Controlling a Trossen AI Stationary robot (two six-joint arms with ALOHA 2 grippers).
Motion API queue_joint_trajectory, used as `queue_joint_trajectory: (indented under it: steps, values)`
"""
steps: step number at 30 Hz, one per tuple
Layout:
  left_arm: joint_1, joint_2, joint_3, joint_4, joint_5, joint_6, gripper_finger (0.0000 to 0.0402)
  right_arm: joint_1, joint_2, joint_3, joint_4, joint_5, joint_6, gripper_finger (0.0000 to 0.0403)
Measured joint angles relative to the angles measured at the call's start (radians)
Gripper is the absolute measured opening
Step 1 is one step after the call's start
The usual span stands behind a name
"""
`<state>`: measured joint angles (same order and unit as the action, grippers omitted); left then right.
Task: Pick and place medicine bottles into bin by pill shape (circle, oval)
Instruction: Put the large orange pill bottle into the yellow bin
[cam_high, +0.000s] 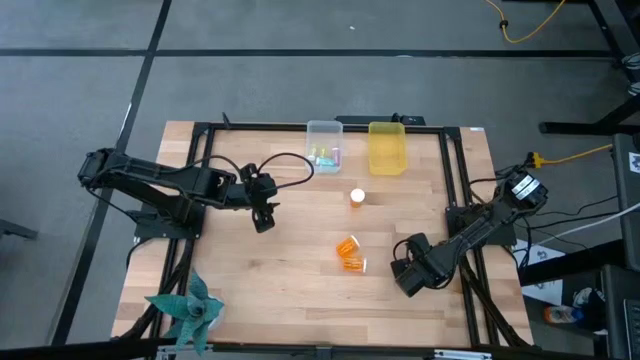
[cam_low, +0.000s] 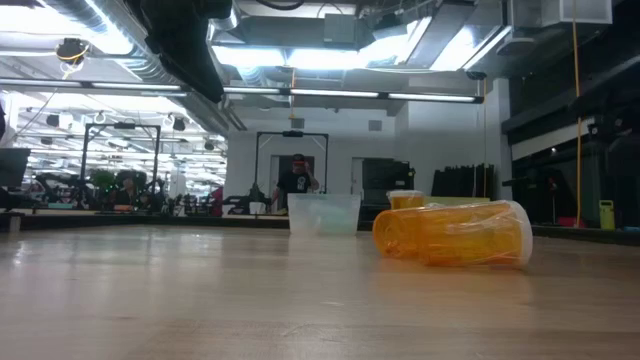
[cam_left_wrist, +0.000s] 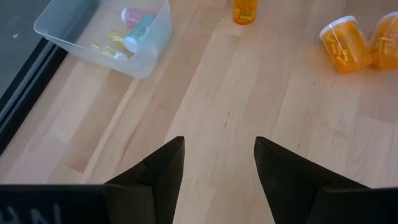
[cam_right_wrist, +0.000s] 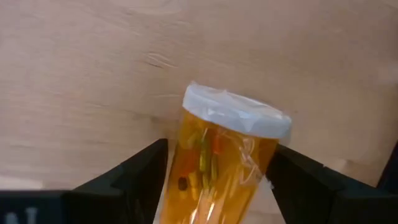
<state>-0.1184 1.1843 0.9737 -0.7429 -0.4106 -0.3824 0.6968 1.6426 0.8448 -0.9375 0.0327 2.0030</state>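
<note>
On the wooden table (cam_high: 250, 290), two amber bottles (cam_high: 349, 254) lie between both arms, before a clear bin (cam_high: 324, 144) and yellow bin (cam_high: 387, 148).

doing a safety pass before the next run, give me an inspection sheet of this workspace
surface: wooden table, nothing spilled seen
job's things: upright bottle; two lying bottles; bottle at the right gripper; clear bin with small vials; yellow bin
clutter: teal pinwheel at the table's front left corner
grippers: left gripper open over bare wood; right gripper closing on the bottle
cables: yellow cable on the floor beyond the table
surroundings: a person far behind the table
</note>
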Motion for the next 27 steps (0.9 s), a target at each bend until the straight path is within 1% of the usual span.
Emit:
queue_joint_trajectory:
  steps: [6, 9, 12, 15, 18, 22, 24, 27]
  values:
    - [0.0, 0.0, 0.0, -0.006, 0.0, 0.0, 0.0189, 0.0, 0.007, 0.002, 0.005, 0.019, -0.007, 0.0209]
    - [0.0, 0.0, 0.0, -0.006, 0.0, 0.0, 0.0189, -0.002, -0.009, 0.001, -0.006, 0.069, -0.016, 0.0186]
    - [0.0, 0.0, 0.0, -0.006, 0.0, 0.0, 0.0189, -0.013, -0.034, 0.015, -0.039, 0.147, -0.026, 0.0177]
    - [0.0, 0.0, 0.0, -0.005, 0.0, 0.0, 0.0189, -0.038, -0.064, 0.032, -0.091, 0.304, -0.05, 0.0178]
    - [0.0, 0.0, 0.0, -0.004, 0.0, 0.0, 0.0189, -0.087, -0.101, 0.045, -0.131, 0.518, -0.07, 0.0178]
    - [0.0, 0.0, 0.0, -0.002, 0.0, 0.0, 0.0189, -0.204, -0.159, 0.045, -0.138, 0.761, -0.159, 0.0179]
    - [0.0, 0.0, 0.0, 0.003, 0.0, 0.0, 0.0189, -0.285, -0.187, 0.045, -0.135, 0.831, -0.218, 0.0179]
    - [0.0, 0.0, 0.0, 0.005, 0.0, 0.0, 0.0189, -0.426, -0.225, 0.045, -0.134, 0.875, -0.346, 0.0179]
